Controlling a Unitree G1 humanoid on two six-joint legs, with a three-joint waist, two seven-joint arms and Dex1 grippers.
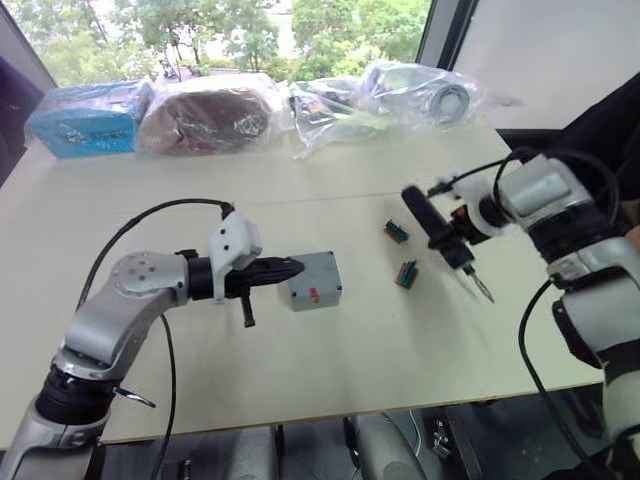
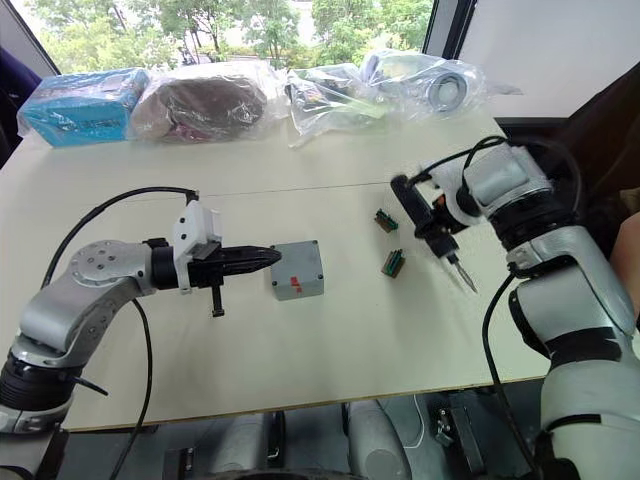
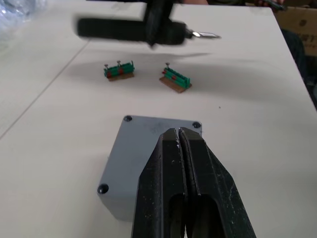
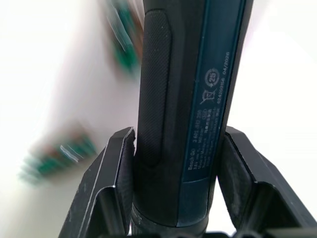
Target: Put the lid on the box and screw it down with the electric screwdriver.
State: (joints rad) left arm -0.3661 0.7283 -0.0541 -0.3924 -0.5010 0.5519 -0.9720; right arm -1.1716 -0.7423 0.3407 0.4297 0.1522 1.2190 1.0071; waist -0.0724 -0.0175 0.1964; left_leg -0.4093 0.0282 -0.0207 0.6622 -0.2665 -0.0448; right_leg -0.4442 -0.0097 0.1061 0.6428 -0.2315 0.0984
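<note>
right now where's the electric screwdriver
In the left eye view the electric screwdriver is on the robot's right, held above the table in the right pincer, just past the two green pieces.

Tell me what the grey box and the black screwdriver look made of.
Small grey square box: likely moulded plastic, matte, with dark screws at its corners. Black pen-shaped electric screwdriver: apparently plastic body with textured grip panel; its thin bit glints like metal.

- A pale table (image 1: pixel 330 360) fills most of the frame.
- Two small green-brown pieces (image 1: pixel 396 232) (image 1: pixel 406 273) lie right of centre, near each other, not touching.
- A blue packet (image 1: pixel 85 120) sits at upper left.
- Clear plastic bags (image 1: pixel 400 100) with contents line the top edge.
</note>
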